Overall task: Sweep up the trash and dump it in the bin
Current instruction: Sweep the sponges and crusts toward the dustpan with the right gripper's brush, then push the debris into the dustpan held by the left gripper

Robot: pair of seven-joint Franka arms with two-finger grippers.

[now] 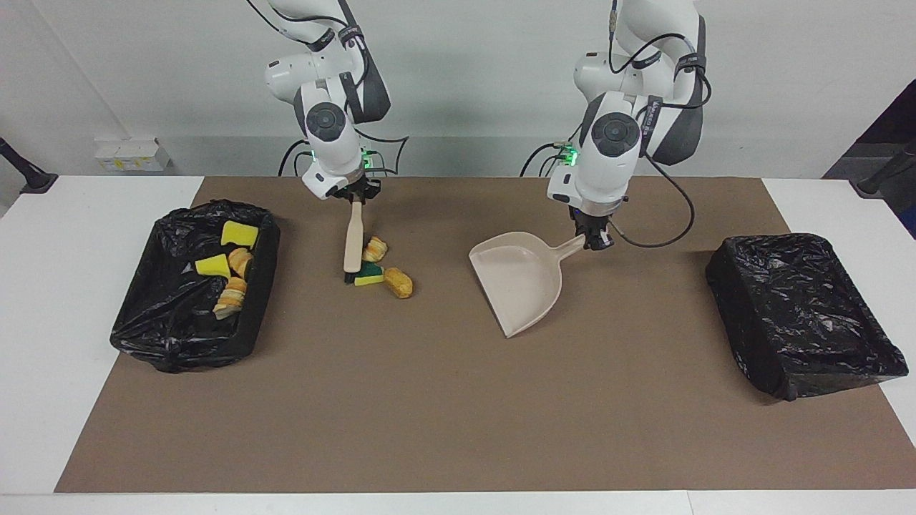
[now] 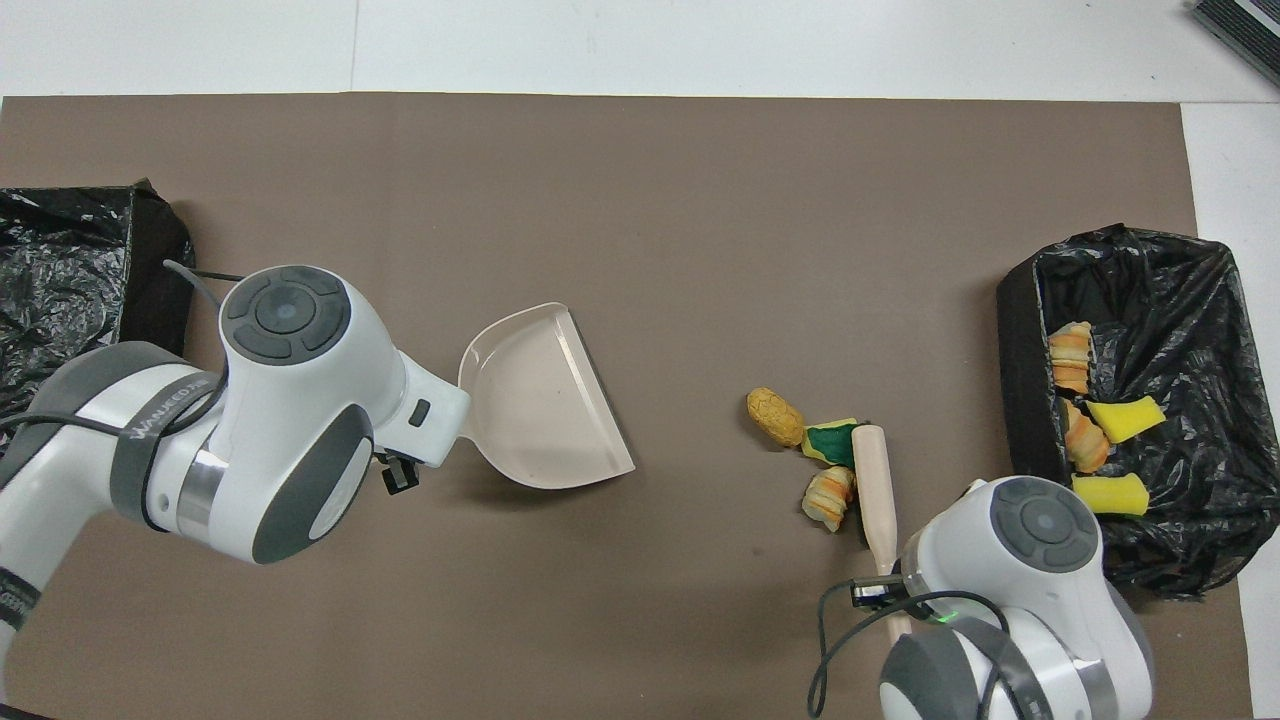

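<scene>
Your right claw (image 1: pixel 356 199) is pinching the top of the beige brush (image 1: pixel 352 240) handle, holding it nearly level over the brown mat (image 1: pixel 458 400) on the worktop (image 1: pixel 71 214). The dark bristles are pressing against a green-faced yellow sponge piece (image 1: pixel 371 274), one scrap of the trash. Two tan-orange bread-like lumps are lying just beside it: a ridged, striped one (image 1: pixel 374 249) nearer to the robots, and a rounder, golden, pitted one (image 1: pixel 398 282) toward the left arm's end.

Four more scraps are sitting inside the black-lined bin (image 1: pixel 187 286) at the right arm's end of the worktop: two plain yellow sponge pieces (image 1: pixel 239 233) and two striped bread-like lumps (image 1: pixel 230 297).

Your left claw (image 1: pixel 593 238) is pressed shut on the handle of the beige dustpan (image 1: pixel 519 282), which is sitting empty near the middle of the mat, well apart from the loose scraps, its open mouth slanting away from the robots.

A second black-lined bin (image 1: pixel 801 315) is standing at the left arm's end, and you cannot tell what is inside it
</scene>
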